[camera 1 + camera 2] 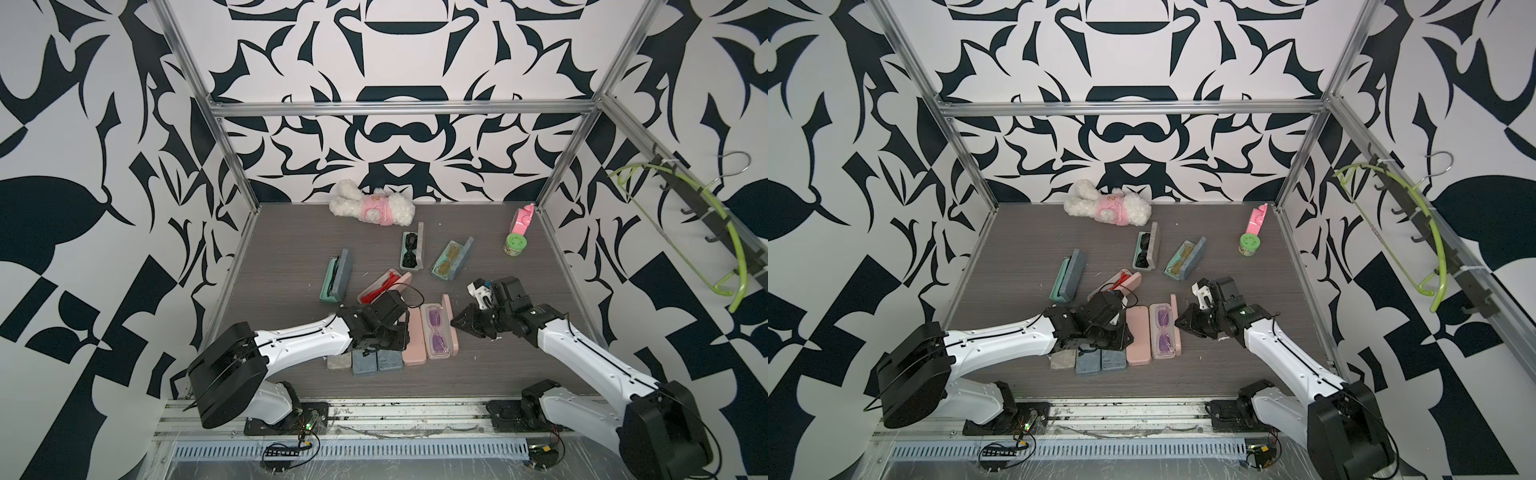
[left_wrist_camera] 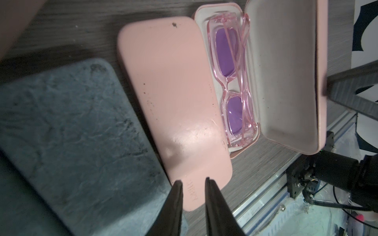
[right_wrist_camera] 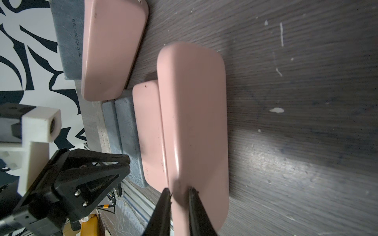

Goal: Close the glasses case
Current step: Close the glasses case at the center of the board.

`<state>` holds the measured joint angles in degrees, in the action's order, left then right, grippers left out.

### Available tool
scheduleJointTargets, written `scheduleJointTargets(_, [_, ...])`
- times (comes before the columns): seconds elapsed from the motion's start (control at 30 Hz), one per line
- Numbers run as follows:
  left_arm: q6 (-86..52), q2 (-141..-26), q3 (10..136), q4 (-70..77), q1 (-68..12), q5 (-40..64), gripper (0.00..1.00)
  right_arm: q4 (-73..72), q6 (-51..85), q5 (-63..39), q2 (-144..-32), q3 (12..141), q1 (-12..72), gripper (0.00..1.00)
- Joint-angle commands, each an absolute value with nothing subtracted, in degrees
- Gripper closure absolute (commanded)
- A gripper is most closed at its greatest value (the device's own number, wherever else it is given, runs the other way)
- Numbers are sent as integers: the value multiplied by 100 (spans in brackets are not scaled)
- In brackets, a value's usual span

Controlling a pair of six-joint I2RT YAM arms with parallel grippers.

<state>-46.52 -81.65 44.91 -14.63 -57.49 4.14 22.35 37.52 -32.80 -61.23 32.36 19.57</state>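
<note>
Judged the step in hand as the closing push itself, lid not yet down. Found the open pink glasses case [image 1: 452, 326] near the front of the tabletop [image 1: 478, 374], just beside a closed pink case [image 2: 173, 92]. Noted pink-framed purple glasses [image 2: 227, 55] in its tray and the lid [image 2: 286, 71] raised roughly upright on the side toward the right arm. Saw the right claw [image 3: 179, 189] set against the outside of that lid, narrowed to a slit and gripping nothing. Saw the left claw [image 2: 193, 180] over one end of the closed pink case, parted only narrowly, likewise empty; could not tell whether touching. Judged the next move as a sideways push from the right claw, tipping the lid over the glasses onto the tray. Called for steady pressure high on the lid, lest the whole case slide into its neighbour instead of folding shut.
</note>
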Motion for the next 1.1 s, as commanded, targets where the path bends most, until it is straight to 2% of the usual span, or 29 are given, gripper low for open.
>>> scheduleJointTargets(0.0, [-4641, -8283, 4612, -1411, -5722, 505, 77, 2084, 3770, -3340, -6135, 3182, 1940, 81])
scheduleJointTargets(1.07, [-4684, -8482, 4518, -1270, -5722, 635, 80, 1799, 3971, -2830, -6764, 3322, 2756, 85])
